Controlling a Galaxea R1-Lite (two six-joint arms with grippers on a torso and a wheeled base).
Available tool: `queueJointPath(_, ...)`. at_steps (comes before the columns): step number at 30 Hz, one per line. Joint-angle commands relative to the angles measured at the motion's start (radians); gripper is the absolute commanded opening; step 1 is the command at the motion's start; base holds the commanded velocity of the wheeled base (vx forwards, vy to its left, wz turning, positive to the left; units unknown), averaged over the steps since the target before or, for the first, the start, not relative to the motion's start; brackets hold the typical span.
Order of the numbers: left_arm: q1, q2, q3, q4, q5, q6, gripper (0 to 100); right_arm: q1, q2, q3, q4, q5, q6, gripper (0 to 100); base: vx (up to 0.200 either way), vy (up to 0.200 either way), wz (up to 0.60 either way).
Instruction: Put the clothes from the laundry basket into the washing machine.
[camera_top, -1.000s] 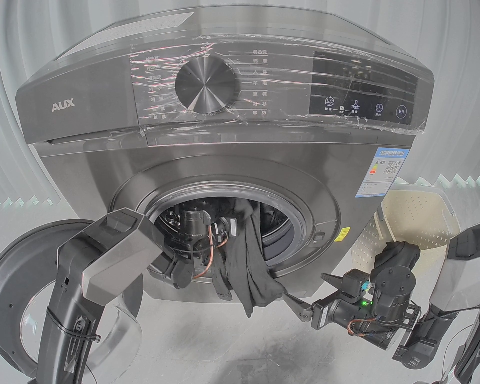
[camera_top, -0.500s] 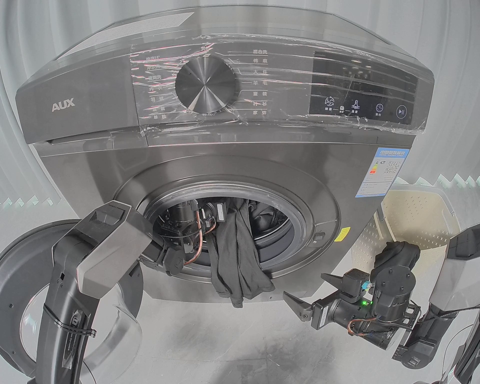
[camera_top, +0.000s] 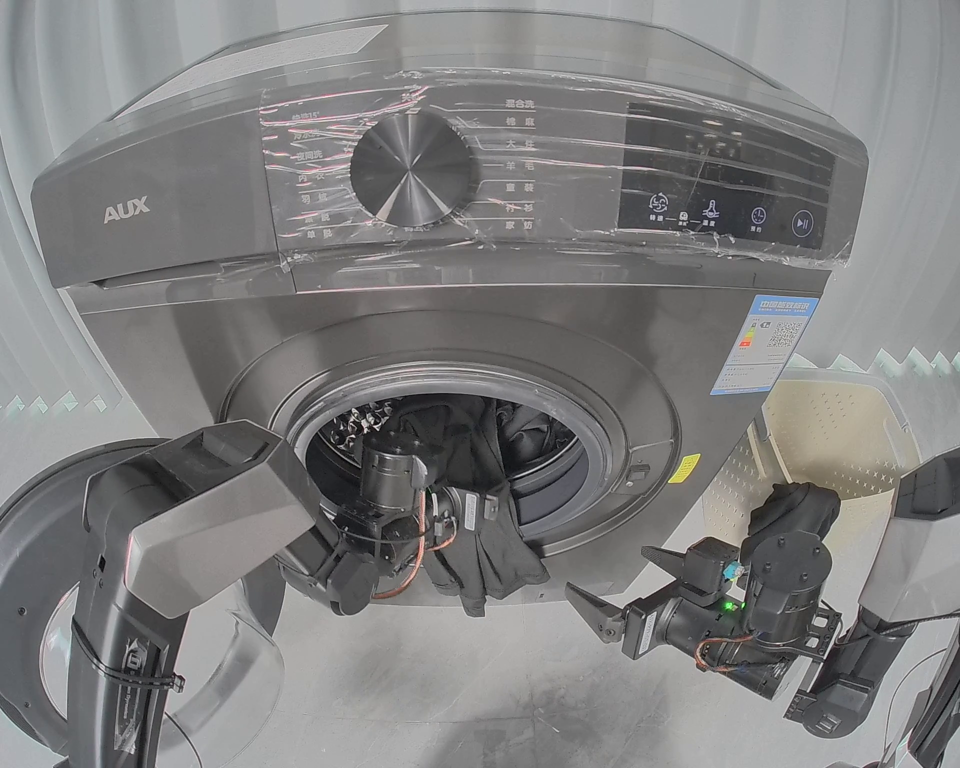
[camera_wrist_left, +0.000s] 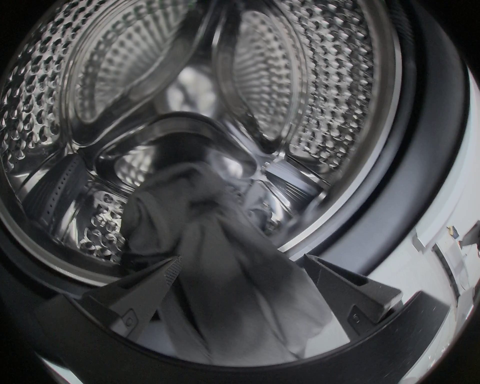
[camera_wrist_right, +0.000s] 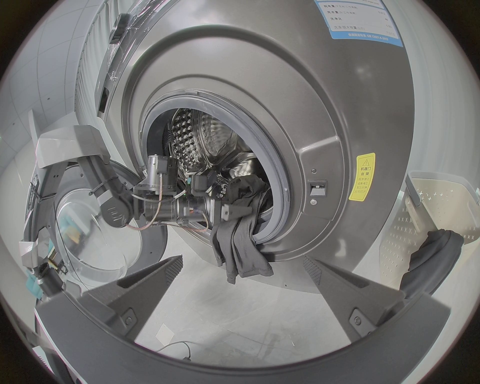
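Now, right claw: wide, empty, low before the washing machine.
Left claw: spread wide, has dropped to the drum lip.
Dark garment: released, pushed deeper; tail overhangs, needs another shove.
Laundry basket: dark cloth drapes its rim.

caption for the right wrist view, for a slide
Left gripper at the washing machine opening, dark garment draped over its rim, half out; laundry basket beside holds another dark cloth.

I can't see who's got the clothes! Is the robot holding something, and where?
Nothing is held. The left gripper is open, with the dark garment lying loose between its jaws over the washing machine rim. The right gripper is open and empty.
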Motion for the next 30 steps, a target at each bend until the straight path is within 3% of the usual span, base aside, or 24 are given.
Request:
queueJointPath(1, -0.024, -0.023, 0.050, 0.000, -0.006, 0.004, 100, -0.001, -0.002, -0.001, 0.000, 0.000, 0.000, 100, 0.000, 0.000, 0.00)
queueJointPath(11, -0.033, 0.050, 0.053, -0.006, -0.006, 0.013, 100, 0.001, 0.000, -0.001, 0.000, 0.000, 0.000, 100, 0.000, 0.000, 0.00)
queueJointPath(12, -0.033, 0.050, 0.053, -0.006, -0.006, 0.013, 0, 0.001, 0.000, -0.001, 0.000, 0.000, 0.000, 100, 0.000, 0.000, 0.00)
queueJointPath(20, -0.021, 0.070, -0.001, -0.009, -0.003, 0.004, 0, -0.001, 0.000, -0.001, 0.000, 0.000, 0.000, 100, 0.000, 0.000, 0.00)
queueJointPath(23, 0.016, 0.070, -0.085, -0.018, 0.014, -0.002, 0, -0.001, 0.000, -0.001, 0.000, 0.000, 0.000, 100, 0.000, 0.000, 0.00)
queueJointPath(28, 0.049, 0.127, -0.274, -0.116, 0.097, -0.004, 0, 0.001, -0.002, -0.003, 0.000, 0.000, 0.000, 100, 0.000, 0.000, 0.00)
queueJointPath(30, 0.054, 0.133, -0.299, -0.118, 0.101, -0.004, 0, -0.001, -0.002, -0.003, 0.000, 0.000, 0.000, 100, 0.000, 0.000, 0.00)
